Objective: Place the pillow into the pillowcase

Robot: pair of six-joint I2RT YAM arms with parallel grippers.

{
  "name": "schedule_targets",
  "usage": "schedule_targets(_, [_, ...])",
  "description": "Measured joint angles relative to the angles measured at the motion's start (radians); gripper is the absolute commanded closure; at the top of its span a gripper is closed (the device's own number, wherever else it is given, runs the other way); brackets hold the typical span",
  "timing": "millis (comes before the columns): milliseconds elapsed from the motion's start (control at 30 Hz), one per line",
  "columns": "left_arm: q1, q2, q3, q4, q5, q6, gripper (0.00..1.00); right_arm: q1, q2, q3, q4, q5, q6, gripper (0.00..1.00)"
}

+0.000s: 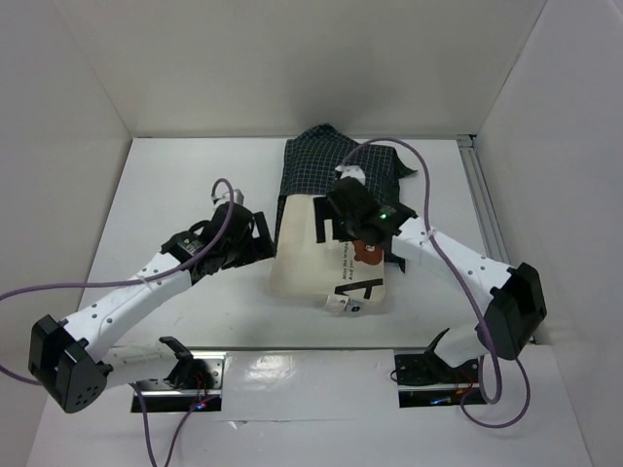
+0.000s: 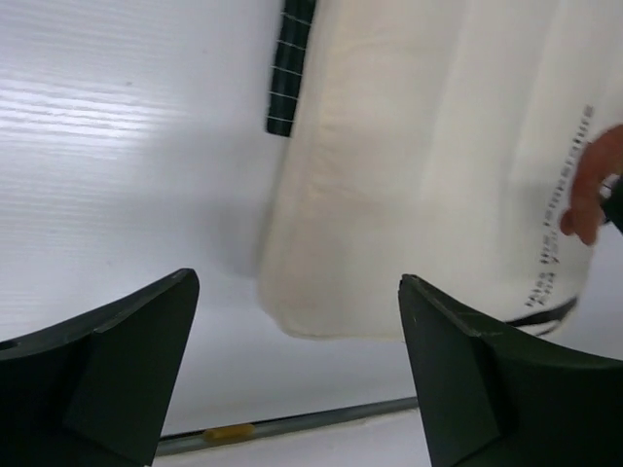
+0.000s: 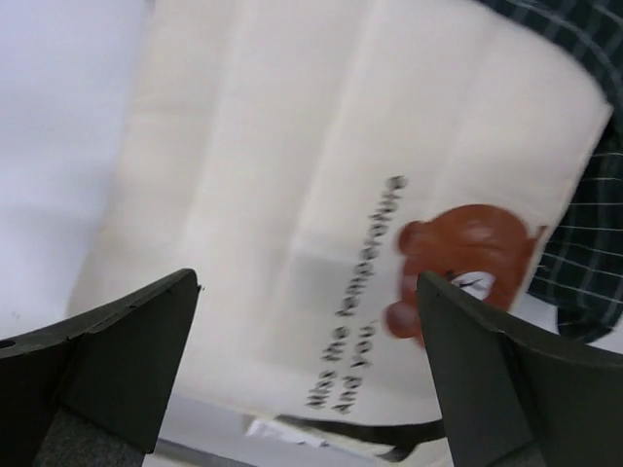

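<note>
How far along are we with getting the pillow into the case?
Done: the pillow's far end looks tucked into the pillowcase. In hand: nothing. The left gripper and right gripper are both open, the right over the pillow and the left beside its left edge. Left: most of the pillow, bear print included, is bare and needs covering.

White table (image 1: 165, 204), white walls (image 1: 292, 68) on three sides, metal rail (image 1: 483, 199) right edge.

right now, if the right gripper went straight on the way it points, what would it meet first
Probably the plump cream-white fabric pillow with the brown bear print; depth is unclear.
</note>
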Motion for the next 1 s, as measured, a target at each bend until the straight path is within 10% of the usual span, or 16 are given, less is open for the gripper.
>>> schedule_targets(400, [0.09, -0.065, -0.28, 0.014, 0.05, -0.005, 0.05, 0.217, 0.433, 0.193, 0.035, 0.097, 0.102, 0.02])
schedule_targets(467, [0.106, -0.094, -0.302, 0.023, 0.053, -0.016, 0.06, 0.203, 0.51, 0.266, 0.019, 0.099, 0.107, 0.41])
schedule_targets(500, [0.113, -0.109, -0.314, 0.03, 0.058, -0.016, 0.06, 0.196, 0.551, 0.32, 0.012, 0.102, 0.102, 0.99])
schedule_targets(667, [0.15, -0.148, -0.352, 0.09, 0.116, 0.022, 0.06, 0.151, 0.555, 0.34, 0.074, 0.092, 0.089, 1.0])
schedule_targets(1000, [0.259, 0.005, -0.356, 0.422, 0.398, 0.136, 0.05, -0.001, 0.055, 0.054, 0.036, -0.181, -0.121, 1.0])
